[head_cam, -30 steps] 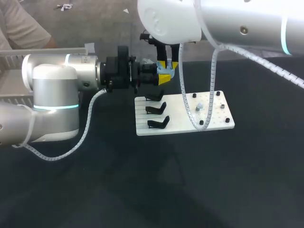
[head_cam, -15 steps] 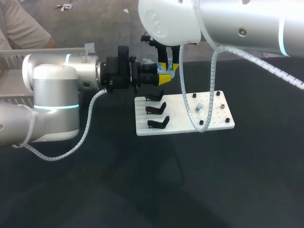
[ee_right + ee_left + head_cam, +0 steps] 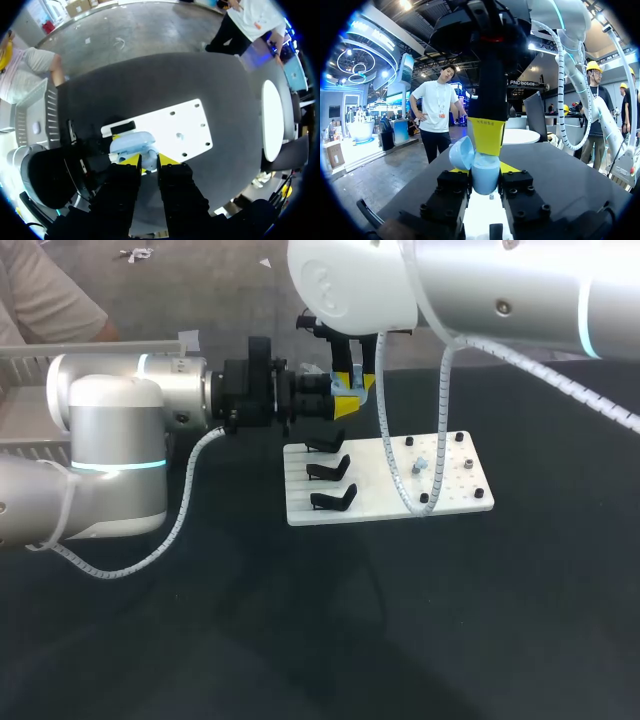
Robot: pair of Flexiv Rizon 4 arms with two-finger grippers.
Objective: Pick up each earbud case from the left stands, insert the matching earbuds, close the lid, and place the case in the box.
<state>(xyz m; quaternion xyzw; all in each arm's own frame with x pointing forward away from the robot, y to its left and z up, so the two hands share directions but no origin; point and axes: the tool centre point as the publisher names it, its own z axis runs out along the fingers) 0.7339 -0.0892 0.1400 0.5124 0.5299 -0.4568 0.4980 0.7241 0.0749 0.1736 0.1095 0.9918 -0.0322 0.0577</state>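
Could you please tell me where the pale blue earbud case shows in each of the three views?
Head view: only a pale blue sliver of the earbud case shows, where both pincers meet beyond the white board's far edge.
Left wrist view: the case is large, lid open, clamped in the left pincer.
Right wrist view: the case sits between the tips of the right pincer.
Shared landmark: the white board.

We take the stand plate (image 3: 385,505) as our mark. Three stands (image 3: 330,473) sit in a row, front to back, on its left part, with pegs (image 3: 458,437) on its right part. Over its rear left part, the earbud case (image 3: 131,144) sits clamped in our left gripper (image 3: 484,175), with our right gripper (image 3: 149,161) directly above the case. The box (image 3: 120,344) lies well left of the plate.
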